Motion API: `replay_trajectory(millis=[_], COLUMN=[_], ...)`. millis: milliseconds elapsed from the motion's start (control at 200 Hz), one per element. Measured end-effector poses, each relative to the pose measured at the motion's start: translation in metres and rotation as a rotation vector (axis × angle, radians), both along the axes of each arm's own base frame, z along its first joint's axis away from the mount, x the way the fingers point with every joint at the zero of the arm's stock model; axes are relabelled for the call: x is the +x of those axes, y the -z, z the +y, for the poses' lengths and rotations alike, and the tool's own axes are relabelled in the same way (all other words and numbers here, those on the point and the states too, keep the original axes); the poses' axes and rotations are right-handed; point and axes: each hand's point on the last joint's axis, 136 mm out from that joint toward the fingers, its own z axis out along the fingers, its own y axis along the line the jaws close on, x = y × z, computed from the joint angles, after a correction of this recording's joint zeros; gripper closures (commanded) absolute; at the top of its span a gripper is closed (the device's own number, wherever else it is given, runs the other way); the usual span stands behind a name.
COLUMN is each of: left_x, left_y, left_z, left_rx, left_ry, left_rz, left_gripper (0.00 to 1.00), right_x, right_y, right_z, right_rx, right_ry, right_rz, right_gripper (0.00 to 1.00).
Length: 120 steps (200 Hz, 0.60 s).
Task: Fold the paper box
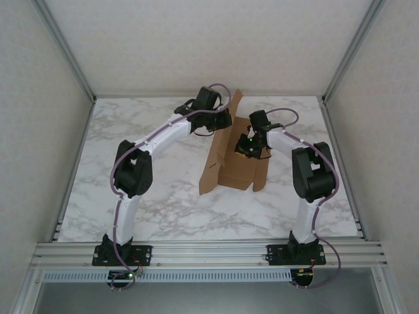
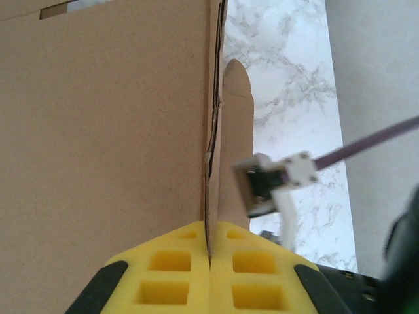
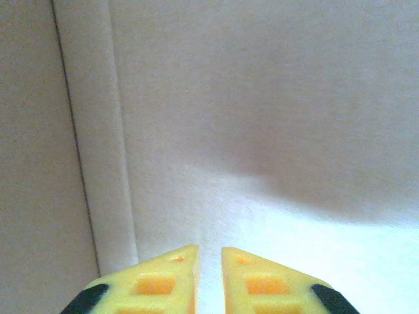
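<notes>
Left wrist view, nearest the lens: yellow pads (image 2: 171,263) of the left pincer (image 2: 209,227) pressed together, with the thin edge of a cardboard wall running straight down into the seam between them. Clenched on the paper box (image 2: 105,131).
- The broad brown panel lies on the left of the seam; a rounded tab (image 2: 236,124) stands just right of it.
- A small white connector (image 2: 270,182) with a purple cable (image 2: 373,139) sits beside the tab. Marble table (image 2: 281,65) beyond.

Right wrist view: the yellow tips of the right pincer (image 3: 210,254) stand slightly parted, with nothing between them. Released.
- They face pale cardboard (image 3: 262,131) at close range. A vertical crease (image 3: 69,131) runs down the left.

Top view: the paper box (image 1: 239,173) is half-formed and sits on the table (image 1: 170,212), right of centre and between the two arms.
- Its left wall stands upright and runs from the near side toward the far side.
- The left pincer (image 1: 221,122) is at the far end of that wall, at its top edge.
- The right pincer (image 1: 243,149) reaches down inside the box.
- An aluminium rail (image 1: 209,252) along the near edge carries both arm bases.
</notes>
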Motion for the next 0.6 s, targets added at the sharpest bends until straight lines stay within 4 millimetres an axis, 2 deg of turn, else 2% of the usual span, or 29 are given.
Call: replay_trajectory(millis=[135, 265, 360, 451, 601], left_x=[0.010, 0.021, 0.027, 0.028, 0.026], left_y=[-0.011, -0.020, -0.019, -0.016, -0.009], left_z=[0.034, 0.078, 0.106, 0.120, 0.139], left_rx=[0.053, 0.138, 0.226, 0.305, 0.472], left_ry=[-0.038, -0.110, -0.161, -0.187, -0.209], left_rz=[-0.028, -0.055, -0.069, -0.082, -0.108], left_gripper=[1.00, 1.00, 1.00, 1.00, 1.00], right_x=[-0.001, -0.007, -0.009, -0.014, -0.013], right_y=[0.000, 0.010, 0.022, 0.037, 0.037], right_z=[-0.014, -0.029, -0.036, -0.040, -0.037], right_rx=[-0.082, -0.176, -0.244, -0.313, -0.357], right_ry=[0.008, 0.008, 0.003, -0.018, -0.042], right_rz=[-0.008, 0.020, 0.043, 0.075, 0.058], right_gripper=[0.87, 0.99, 1.00, 1.00, 1.00])
